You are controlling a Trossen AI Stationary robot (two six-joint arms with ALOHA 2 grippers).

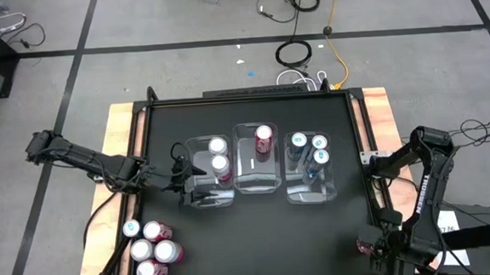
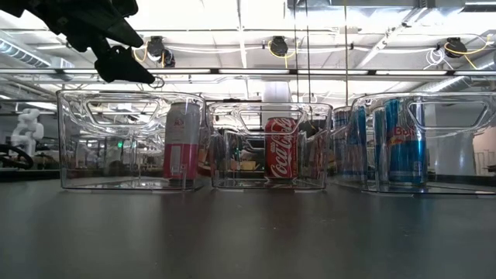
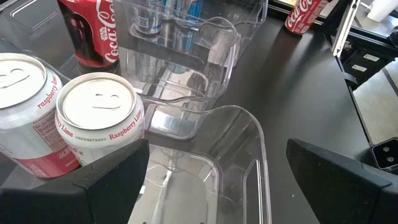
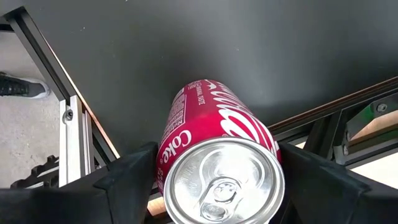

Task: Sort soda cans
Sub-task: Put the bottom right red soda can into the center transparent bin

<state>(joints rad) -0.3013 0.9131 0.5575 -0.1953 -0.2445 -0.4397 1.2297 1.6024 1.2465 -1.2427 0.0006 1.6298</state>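
Three clear bins stand in a row mid-table. The left bin (image 1: 199,196) holds two white-and-pink raspberry-lime cans (image 3: 99,118). The middle bin (image 1: 258,186) holds a red Coke can (image 2: 280,149). The right bin (image 1: 310,195) holds three teal-blue cans (image 1: 299,140). My left gripper (image 3: 217,180) hovers open and empty over the left bin's left part, above its rim (image 2: 124,62). My right gripper (image 1: 373,247), at the table's near right corner, is shut on another red Coke can (image 4: 217,143). Several loose cans (image 1: 152,245) stand at the near left. My right gripper pinches the red Coke can between its two fingers, on opposite sides of the body near the top end (image 4: 166,155). The can lies along the fingers. Its silver top (image 4: 221,186) faces the wrist and its bottom end points at the black tabletop. I cannot tell whether it rests on the table.
The metal frame rail (image 4: 74,118) runs along the table's right edge beside the held can. Bare black tabletop (image 1: 268,238) lies between the bins and the near edge. Wooden borders (image 1: 117,128) flank the black surface.
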